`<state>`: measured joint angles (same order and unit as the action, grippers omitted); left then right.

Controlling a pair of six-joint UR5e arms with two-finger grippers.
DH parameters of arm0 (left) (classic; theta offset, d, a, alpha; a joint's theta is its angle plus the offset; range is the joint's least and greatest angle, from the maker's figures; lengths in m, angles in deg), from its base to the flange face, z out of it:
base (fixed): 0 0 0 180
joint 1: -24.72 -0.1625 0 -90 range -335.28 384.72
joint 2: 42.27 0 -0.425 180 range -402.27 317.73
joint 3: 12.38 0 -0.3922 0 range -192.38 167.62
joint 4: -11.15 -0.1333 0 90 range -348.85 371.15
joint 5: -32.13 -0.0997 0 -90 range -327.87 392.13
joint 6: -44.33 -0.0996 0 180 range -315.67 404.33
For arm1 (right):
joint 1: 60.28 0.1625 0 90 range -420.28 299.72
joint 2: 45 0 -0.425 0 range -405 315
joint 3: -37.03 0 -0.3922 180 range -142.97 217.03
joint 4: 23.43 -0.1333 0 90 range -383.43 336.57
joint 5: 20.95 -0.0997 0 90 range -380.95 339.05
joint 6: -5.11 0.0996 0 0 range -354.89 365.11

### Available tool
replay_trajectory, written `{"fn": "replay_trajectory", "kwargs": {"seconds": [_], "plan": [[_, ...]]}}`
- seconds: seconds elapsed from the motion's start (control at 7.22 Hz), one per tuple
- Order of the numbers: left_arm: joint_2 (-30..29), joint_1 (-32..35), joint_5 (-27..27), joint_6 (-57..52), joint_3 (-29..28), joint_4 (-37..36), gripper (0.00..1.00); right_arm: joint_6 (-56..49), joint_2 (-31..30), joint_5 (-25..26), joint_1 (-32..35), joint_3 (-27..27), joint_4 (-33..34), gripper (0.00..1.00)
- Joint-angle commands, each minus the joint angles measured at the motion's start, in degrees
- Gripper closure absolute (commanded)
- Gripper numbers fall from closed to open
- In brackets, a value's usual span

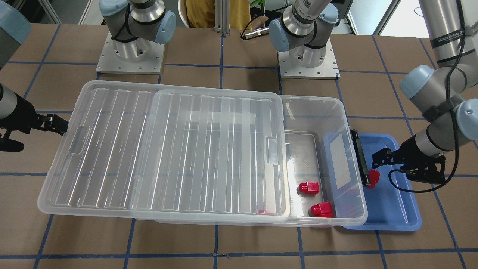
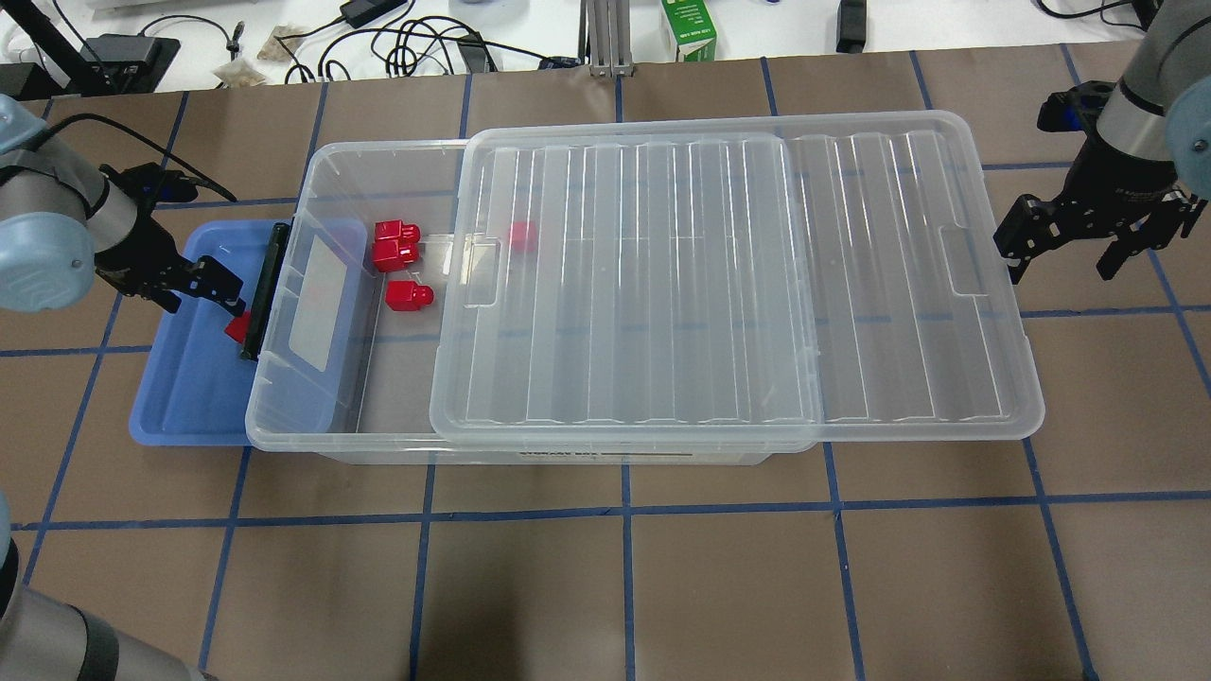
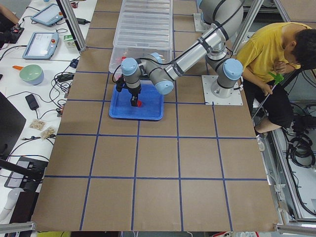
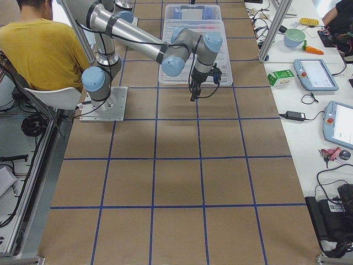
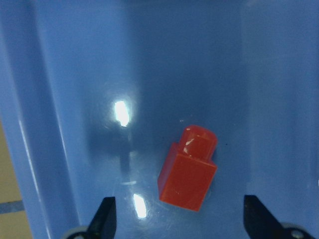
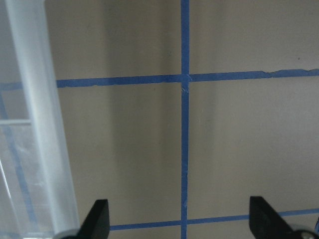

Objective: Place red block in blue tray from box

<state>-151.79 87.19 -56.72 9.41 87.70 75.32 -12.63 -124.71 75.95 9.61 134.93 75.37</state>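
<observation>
Red block lies in blue tray, untouched between spread left fingers

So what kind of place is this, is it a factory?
Most likely a robot lab, not a factory. Two robot arms are bolted to a table gridded with blue tape, control tablets lie alongside, and a person in a yellow shirt sits nearby.

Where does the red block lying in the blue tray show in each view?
Front-facing: red block, right, beside the black latch.
Overhead: red block, far left.
Exterior left: red block, upper middle.
Exterior right: not visible.
Left wrist: red block, lower centre.
Right wrist: not in it.
Shared landmark: blue tray.
</observation>
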Motion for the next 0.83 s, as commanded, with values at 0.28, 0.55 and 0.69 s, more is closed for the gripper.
{"fn": "replay_trajectory", "kwargs": {"seconds": [0.28,0.55,0.69], "plan": [[10.6,9.4,-0.1,13.3,-13.2,20.7,0.0,0.4,-0.1,-4.1,0.6,0.2,0.1,0.0],[15.6,20.0,-1.8,25.7,-13.9,21.1,0.0,3.5,0.6,-5.0,5.2,0.2,1.6,0.0],[17.3,23.1,-2.5,27.1,-13.0,21.8,0.0,6.3,1.0,-5.0,7.1,0.2,3.0,0.0]]}}
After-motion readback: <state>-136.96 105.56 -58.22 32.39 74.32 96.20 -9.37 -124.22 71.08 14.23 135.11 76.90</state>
